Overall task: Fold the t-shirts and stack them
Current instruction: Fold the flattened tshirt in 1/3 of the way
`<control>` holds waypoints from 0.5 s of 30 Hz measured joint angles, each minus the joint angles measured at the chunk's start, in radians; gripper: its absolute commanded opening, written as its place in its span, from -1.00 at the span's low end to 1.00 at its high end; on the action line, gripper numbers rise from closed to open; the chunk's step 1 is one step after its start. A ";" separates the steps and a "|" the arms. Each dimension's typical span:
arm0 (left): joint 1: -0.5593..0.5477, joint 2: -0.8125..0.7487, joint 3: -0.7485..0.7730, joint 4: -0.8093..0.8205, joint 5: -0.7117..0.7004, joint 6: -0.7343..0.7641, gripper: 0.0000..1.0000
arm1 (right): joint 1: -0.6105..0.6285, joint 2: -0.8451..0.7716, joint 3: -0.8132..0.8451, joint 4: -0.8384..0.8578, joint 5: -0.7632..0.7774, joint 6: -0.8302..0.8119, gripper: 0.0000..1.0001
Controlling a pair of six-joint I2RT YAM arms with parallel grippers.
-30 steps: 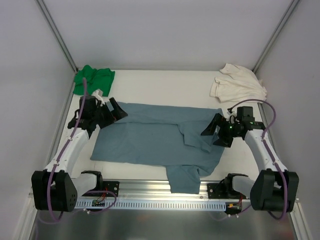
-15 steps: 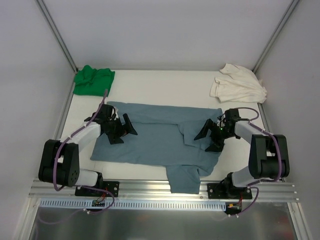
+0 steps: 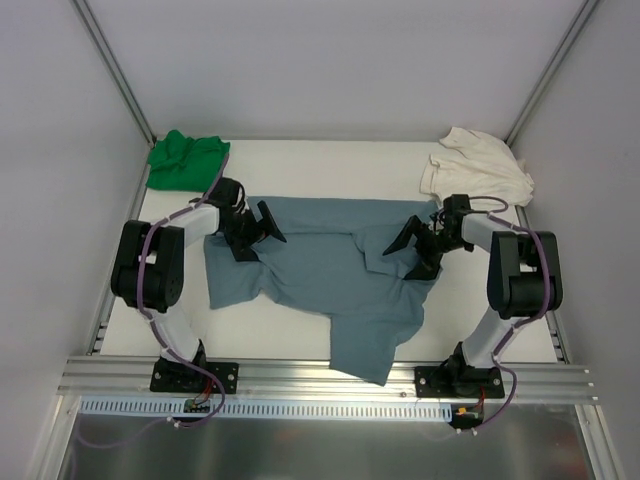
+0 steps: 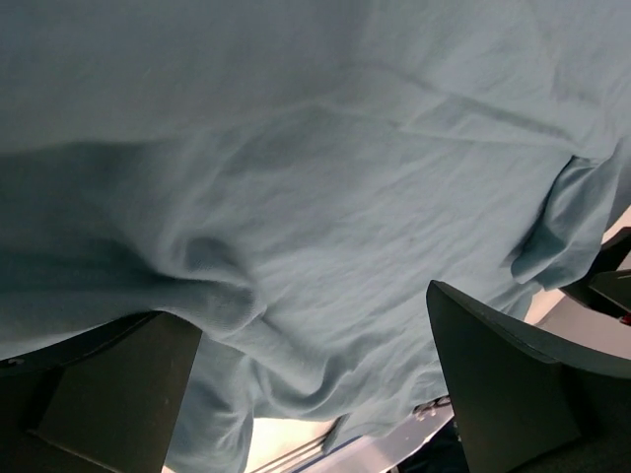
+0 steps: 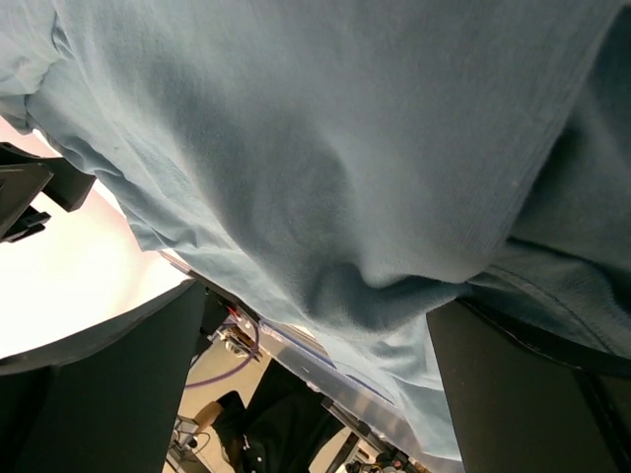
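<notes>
blue-grey tee (image 3: pixel 330 275) rumpled, left gripper (image 3: pixel 258 238), right gripper (image 3: pixel 412 254) splayed over it

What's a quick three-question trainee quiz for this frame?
1. True or false: the green t-shirt lies bunched at the far left, and the cream-white t-shirt lies at the far right.
2. Which t-shirt are the left gripper and the right gripper both over?
A) the green one
B) the cream-white one
C) the blue-grey t-shirt
3. Fill in: the jaws of both grippers stand ____.

Key: 1 true; 2 C; 3 open.
</notes>
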 measured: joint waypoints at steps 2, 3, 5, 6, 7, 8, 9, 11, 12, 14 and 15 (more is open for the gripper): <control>0.000 0.060 0.073 -0.012 0.008 -0.004 0.97 | 0.000 0.037 0.048 -0.008 0.002 0.004 0.99; 0.000 0.091 0.113 -0.023 0.013 -0.005 0.97 | 0.000 0.064 0.080 -0.014 0.002 0.007 0.99; 0.002 0.151 0.192 -0.033 0.021 -0.005 0.97 | 0.000 0.116 0.148 -0.024 -0.001 0.018 0.99; 0.002 0.184 0.242 -0.053 0.023 -0.005 0.97 | 0.000 0.138 0.179 -0.029 -0.001 0.022 0.99; 0.002 0.215 0.285 -0.061 0.023 -0.004 0.97 | -0.001 0.163 0.216 -0.033 0.002 0.025 0.99; 0.002 0.245 0.331 -0.077 0.023 -0.003 0.97 | -0.002 0.188 0.256 -0.034 0.005 0.027 0.99; 0.002 0.274 0.376 -0.090 0.023 -0.002 0.97 | -0.004 0.210 0.291 -0.036 0.008 0.028 0.99; 0.003 0.327 0.460 -0.115 0.023 0.005 0.97 | -0.010 0.262 0.376 -0.043 0.019 0.029 0.99; 0.003 0.349 0.498 -0.128 0.022 0.010 0.97 | -0.012 0.276 0.399 -0.043 0.023 0.031 0.99; 0.007 0.393 0.569 -0.153 0.023 0.021 0.97 | -0.029 0.329 0.492 -0.053 0.040 0.031 0.99; 0.010 0.414 0.603 -0.166 0.023 0.023 0.97 | -0.039 0.349 0.528 -0.053 0.049 0.029 0.99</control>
